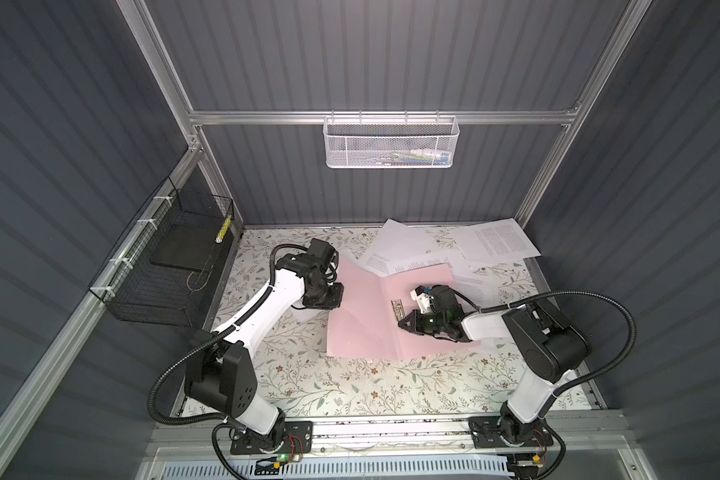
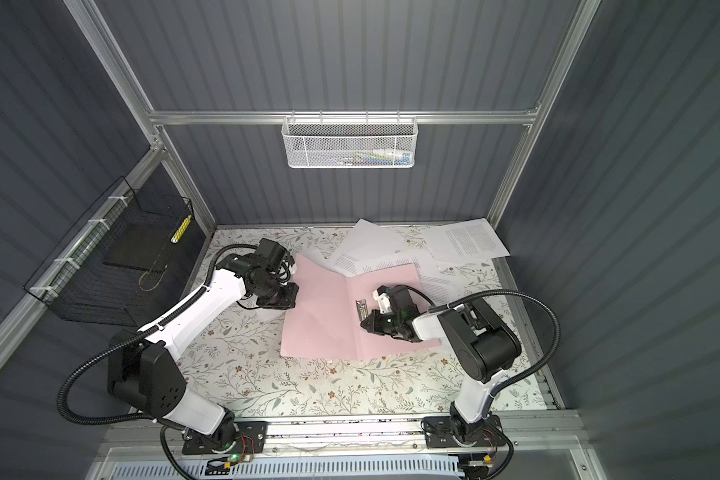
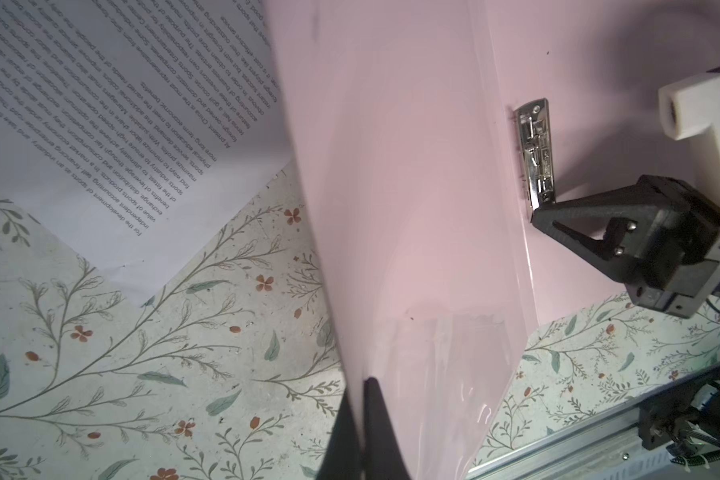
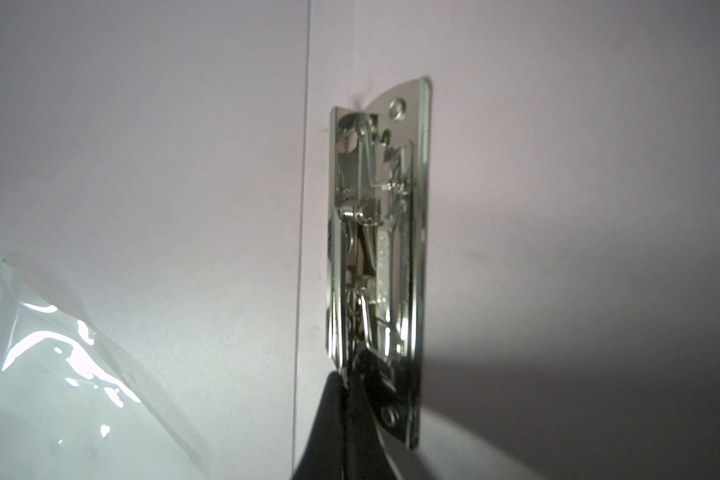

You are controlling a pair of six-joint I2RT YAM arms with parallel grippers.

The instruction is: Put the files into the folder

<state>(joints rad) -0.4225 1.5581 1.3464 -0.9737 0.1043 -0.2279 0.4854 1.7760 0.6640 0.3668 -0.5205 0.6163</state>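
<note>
You're propping the folder point(image 1: 358, 324) open: left gripper point(image 3: 362, 388) jaws pinching its cover, right gripper point(image 4: 350, 376) jaws pressed together at the clip point(image 4: 391, 208). Next, probably, lifting it for the files point(image 1: 495, 243).

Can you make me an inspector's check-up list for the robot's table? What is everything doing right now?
Surface: flowery tabletop, lying flat.
Job's things: pink folder open on the table, its left cover lifted; white files scattered behind it at the far right, some meeting its far edge, none under the metal clip.
Clutter: nothing seen.
Claws: left claw shut on the folder's left cover; right claw shut, tips at the near end of the metal clip.
Cables: black ribbed hoses loop beside both arms, off the papers.
Surroundings: white mesh basket on the back rail; black wire basket on the left wall, holding a black slab.
</note>
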